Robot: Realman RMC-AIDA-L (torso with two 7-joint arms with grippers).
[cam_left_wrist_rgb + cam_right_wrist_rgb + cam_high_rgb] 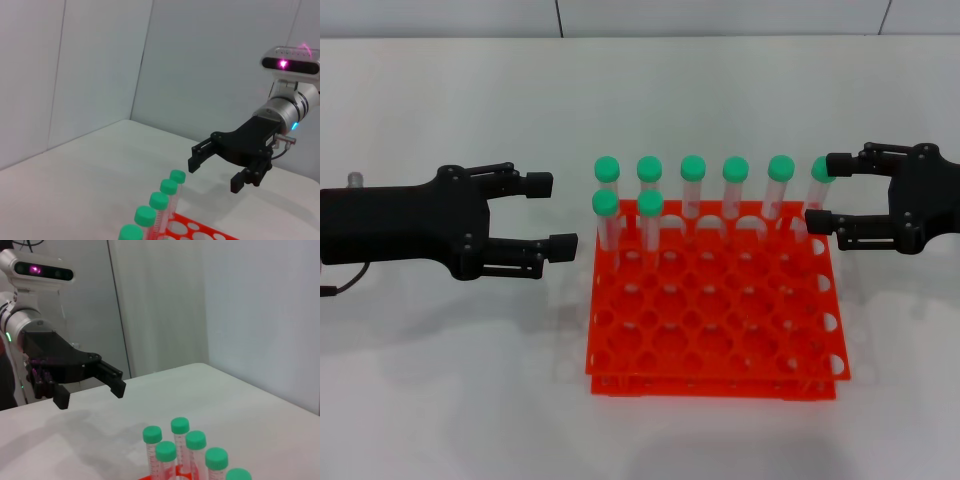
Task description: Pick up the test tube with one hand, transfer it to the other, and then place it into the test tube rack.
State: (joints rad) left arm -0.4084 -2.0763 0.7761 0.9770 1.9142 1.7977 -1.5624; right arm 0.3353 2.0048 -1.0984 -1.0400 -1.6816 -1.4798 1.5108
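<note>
My wide-open right black gripper point(817, 189) hovers beside the green-capped clear tube point(821, 172) in the orange-red rack point(715, 330); the left black gripper point(552, 212) gapes nearby.

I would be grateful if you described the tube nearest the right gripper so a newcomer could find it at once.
Start at the orange-red test tube rack in the middle of the white table. Six green-capped tubes stand along its far row. The test tube is the one at that row's right end, its cap beside the open fingers of the right gripper.

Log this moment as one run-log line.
left gripper: open, beside rack | right gripper: open near end test tube | test tube rack: eight green-capped tubes seated
</note>
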